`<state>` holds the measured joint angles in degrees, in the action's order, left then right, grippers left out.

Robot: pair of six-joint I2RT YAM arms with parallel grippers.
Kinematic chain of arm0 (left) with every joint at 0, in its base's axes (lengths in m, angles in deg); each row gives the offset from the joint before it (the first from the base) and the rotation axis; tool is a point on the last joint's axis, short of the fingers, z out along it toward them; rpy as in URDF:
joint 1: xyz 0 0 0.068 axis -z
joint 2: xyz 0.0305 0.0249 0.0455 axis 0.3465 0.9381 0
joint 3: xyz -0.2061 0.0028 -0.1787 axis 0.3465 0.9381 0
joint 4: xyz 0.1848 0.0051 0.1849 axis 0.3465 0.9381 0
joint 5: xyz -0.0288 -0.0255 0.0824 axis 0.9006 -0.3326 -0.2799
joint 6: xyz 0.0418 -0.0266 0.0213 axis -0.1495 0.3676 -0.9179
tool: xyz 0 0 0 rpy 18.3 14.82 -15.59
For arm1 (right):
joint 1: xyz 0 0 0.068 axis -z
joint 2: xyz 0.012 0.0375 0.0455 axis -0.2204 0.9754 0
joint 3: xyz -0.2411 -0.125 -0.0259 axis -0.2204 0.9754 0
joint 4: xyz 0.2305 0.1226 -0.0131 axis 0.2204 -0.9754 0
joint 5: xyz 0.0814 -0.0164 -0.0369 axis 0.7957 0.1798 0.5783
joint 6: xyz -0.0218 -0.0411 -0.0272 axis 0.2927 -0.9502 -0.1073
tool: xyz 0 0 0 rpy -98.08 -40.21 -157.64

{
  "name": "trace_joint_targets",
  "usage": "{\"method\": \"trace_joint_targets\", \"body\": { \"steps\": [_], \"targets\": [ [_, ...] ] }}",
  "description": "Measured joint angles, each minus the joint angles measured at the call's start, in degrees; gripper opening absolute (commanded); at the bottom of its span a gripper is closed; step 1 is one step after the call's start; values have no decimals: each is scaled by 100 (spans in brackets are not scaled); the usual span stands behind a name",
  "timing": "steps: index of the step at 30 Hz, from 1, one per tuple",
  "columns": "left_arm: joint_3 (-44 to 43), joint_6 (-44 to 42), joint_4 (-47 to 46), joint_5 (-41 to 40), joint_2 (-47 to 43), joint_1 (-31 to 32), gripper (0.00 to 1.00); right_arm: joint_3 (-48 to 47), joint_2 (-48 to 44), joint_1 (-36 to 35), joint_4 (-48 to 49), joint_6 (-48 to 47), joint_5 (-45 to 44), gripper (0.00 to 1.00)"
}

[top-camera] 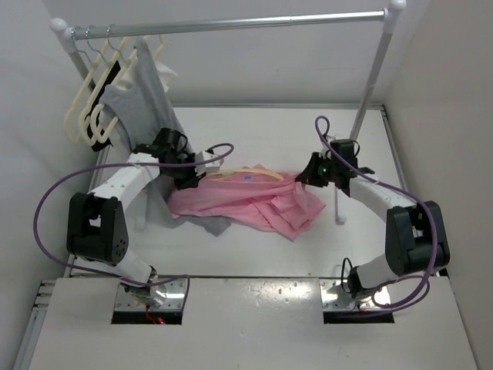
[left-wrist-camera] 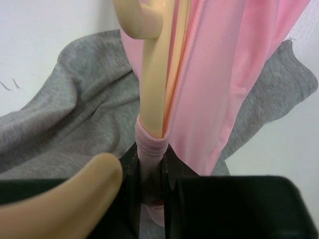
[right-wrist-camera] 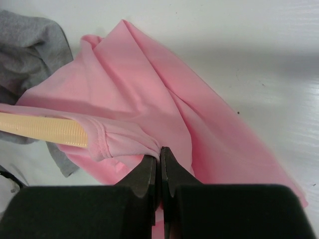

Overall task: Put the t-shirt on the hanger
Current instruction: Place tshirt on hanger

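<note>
Now the t-shirt (top-camera: 254, 204) is pinched at both ends

Nearest, the left gripper (left-wrist-camera: 151, 167) is clenched on a pink hem, with an arm of the hanger (left-wrist-camera: 154, 74) running into that hem. The right gripper (right-wrist-camera: 160, 158) grasps a fold beside a stitched edge, jaws almost touching. The t-shirt lies crumpled mid-bench (top-camera: 254, 258), bare bench in front of it. A grey garment (left-wrist-camera: 75, 114) lies under its left side. Farther back, cream hangers (top-camera: 83, 116) hang on the rail (top-camera: 231, 25).

From high above the near edge, looking down over the whole worktop (top-camera: 254, 254). From the left wrist, very near, facing along the hanger (left-wrist-camera: 152, 94) and t-shirt (left-wrist-camera: 209, 84). From the right wrist, near, across that same t-shirt and hanger end.
</note>
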<state>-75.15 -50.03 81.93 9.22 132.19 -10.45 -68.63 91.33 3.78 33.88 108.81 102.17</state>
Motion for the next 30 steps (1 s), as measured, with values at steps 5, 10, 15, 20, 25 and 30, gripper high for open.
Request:
{"method": "trace_joint_targets", "body": {
  "steps": [5, 10, 15, 20, 25, 30],
  "targets": [
    [-4, 334, -50, -35, -4, 245, 0, -195, 59, -24, -68, -83, 11, 0],
    [-61, 640, -162, -199, -4, 632, 0, -385, 52, -142, -168, -203, -59, 0],
    [-127, 903, -221, -315, -4, 804, 0, -474, 11, -247, -295, -306, -162, 0],
    [-210, 1019, -201, -605, -2, 960, 0, -525, -66, -369, -516, -535, -310, 0],
    [-223, 1141, -444, -745, -2, 1001, 0, -675, -402, -380, -863, -702, -348, 0],
    [-428, 1534, -492, -857, 72, 966, 0, -964, -474, -354, -850, -730, -146, 0]
  ]
}}
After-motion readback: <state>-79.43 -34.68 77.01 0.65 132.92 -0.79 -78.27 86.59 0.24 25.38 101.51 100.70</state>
